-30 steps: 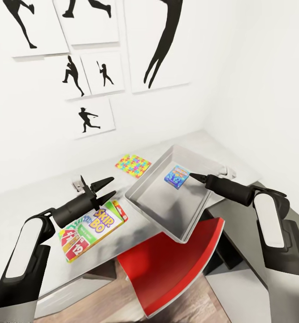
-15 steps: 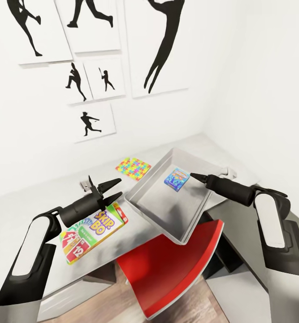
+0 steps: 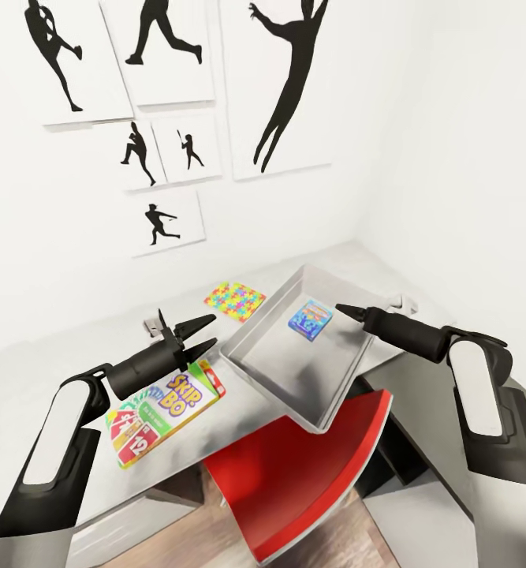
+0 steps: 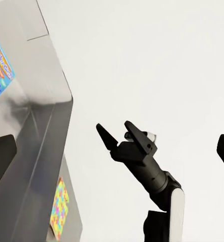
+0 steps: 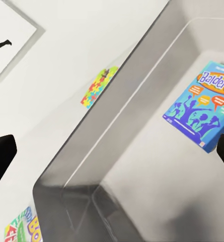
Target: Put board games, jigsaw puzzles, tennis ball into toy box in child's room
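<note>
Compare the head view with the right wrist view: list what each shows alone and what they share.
Head view alone: the left gripper, open above the table; the right gripper over the toy box; the red chair; the whole group of baseball pictures. Right wrist view alone: the blue game's printed title, partly readable. Both: the toy box with the blue game lying inside, the jigsaw puzzle on the table beyond it, and the Skip-Bo box beside it.
</note>
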